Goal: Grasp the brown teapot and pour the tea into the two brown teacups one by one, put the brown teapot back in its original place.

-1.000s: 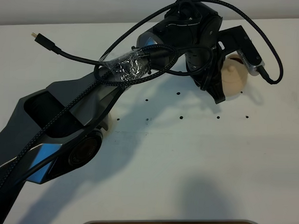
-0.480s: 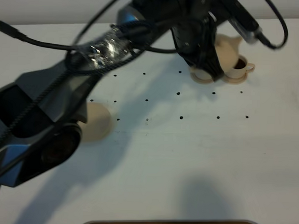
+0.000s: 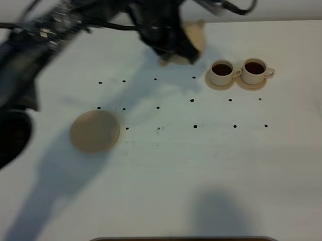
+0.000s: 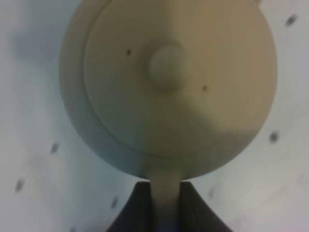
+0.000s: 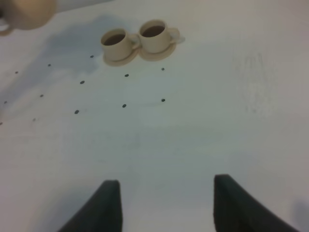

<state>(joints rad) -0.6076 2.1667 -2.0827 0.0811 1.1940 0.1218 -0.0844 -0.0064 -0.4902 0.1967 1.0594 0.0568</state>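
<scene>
My right gripper [image 5: 164, 203] sits nearest the front edge of the table [image 3: 212, 170], its 2 dark fingers spread wide with nothing between them, idle over bare white surface; further in, on my left side, the big flat saucer [image 3: 95, 131] lies bare, and I judge that is the place the pot must return to; beyond that, toward my right, the 2 teacups [image 3: 239, 73] stand side by side on their small saucers, touching or nearly so, both showing dark tea, so the pouring looks done; farthest back, my left gripper [image 4: 164, 200] is clamped narrow on the loop handle of the brown teapot [image 4: 169, 82], which hangs upright in the air, lid knob up, over the far part of the table; from the pot the big saucer lies toward me and further to my left, well apart, so my left arm is the one to carry it there
</scene>
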